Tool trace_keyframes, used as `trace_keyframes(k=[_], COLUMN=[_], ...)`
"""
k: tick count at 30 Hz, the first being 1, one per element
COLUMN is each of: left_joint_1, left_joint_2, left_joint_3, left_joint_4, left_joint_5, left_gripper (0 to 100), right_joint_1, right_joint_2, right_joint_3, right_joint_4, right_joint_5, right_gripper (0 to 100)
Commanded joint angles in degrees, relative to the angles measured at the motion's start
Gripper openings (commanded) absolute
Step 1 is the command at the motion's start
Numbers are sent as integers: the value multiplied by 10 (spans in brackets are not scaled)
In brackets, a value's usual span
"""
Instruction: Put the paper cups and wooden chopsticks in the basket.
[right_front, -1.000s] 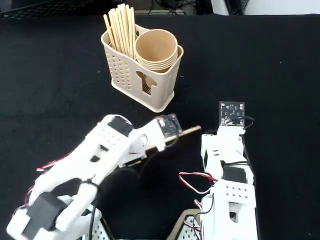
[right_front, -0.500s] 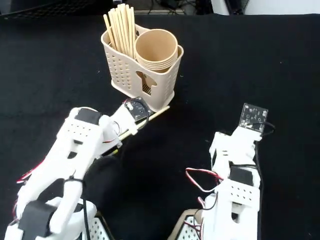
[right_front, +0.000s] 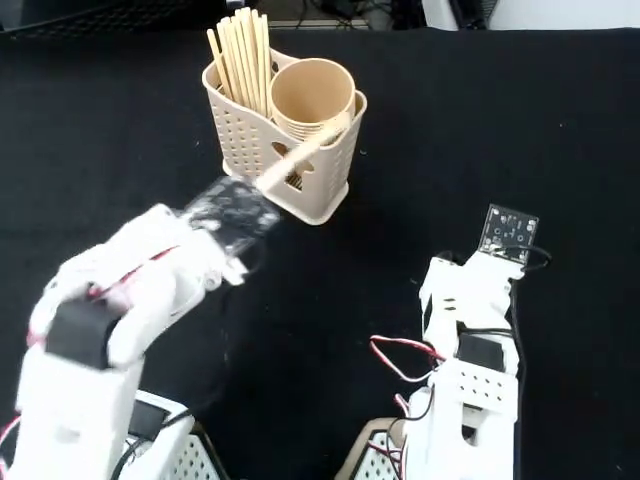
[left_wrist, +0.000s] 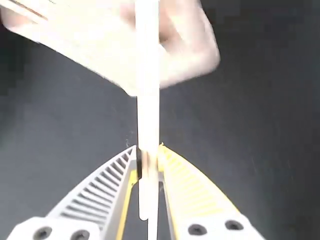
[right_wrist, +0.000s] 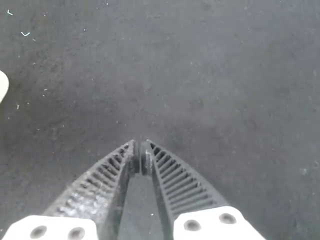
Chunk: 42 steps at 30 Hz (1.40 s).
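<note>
Two wooden chopsticks, clamped in the left pincer (left_wrist: 148, 152), slant across the basket (right_front: 245, 150) front, tips at the paper cups (right_front: 312, 95), so they may snag the cup rim or drop outside the basket; right pincer (right_wrist: 140, 152) closed on nothing above the table (right_front: 500, 100).

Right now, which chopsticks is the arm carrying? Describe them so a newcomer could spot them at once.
On the black table, find the cream basket holding a stack of cups and an upright bundle of chopsticks. Two chopsticks, side by side, slant across the basket's front, their tips by the cups. Unlike the bundle, they are tilted and clamped in the left hand.
</note>
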<state>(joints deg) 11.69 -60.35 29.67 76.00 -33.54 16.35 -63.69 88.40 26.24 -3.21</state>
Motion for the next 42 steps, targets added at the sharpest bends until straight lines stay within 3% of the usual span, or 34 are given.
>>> trace_keyframes(k=[1, 4, 7, 11, 15, 24, 33, 42], left_joint_1=[2, 2, 3, 3, 4, 2, -57, -101], left_joint_2=[-33, -33, -33, -33, 5, 214, 379, 439], left_joint_3=[-16, 25, 87, 172, 202, 69, -8, -3], left_joint_4=[-160, -320, -501, -718, -842, -876, -876, -875], left_joint_5=[124, 227, 284, 302, 302, 303, 309, 455], left_gripper=[30, 30, 30, 30, 30, 30, 30, 30], right_joint_1=[-13, -22, -22, -25, -38, -42, -54, -54], right_joint_2=[-10, -8, -9, -10, -10, -10, -10, -10], right_joint_3=[-1, 0, 4, 5, 5, 7, 8, 8], right_joint_4=[-14, -14, -17, -18, -18, -18, -18, -18], right_joint_5=[-4, -4, -4, -4, -4, 30, 31, 31], right_gripper=[39, 39, 39, 39, 39, 39, 39, 39])
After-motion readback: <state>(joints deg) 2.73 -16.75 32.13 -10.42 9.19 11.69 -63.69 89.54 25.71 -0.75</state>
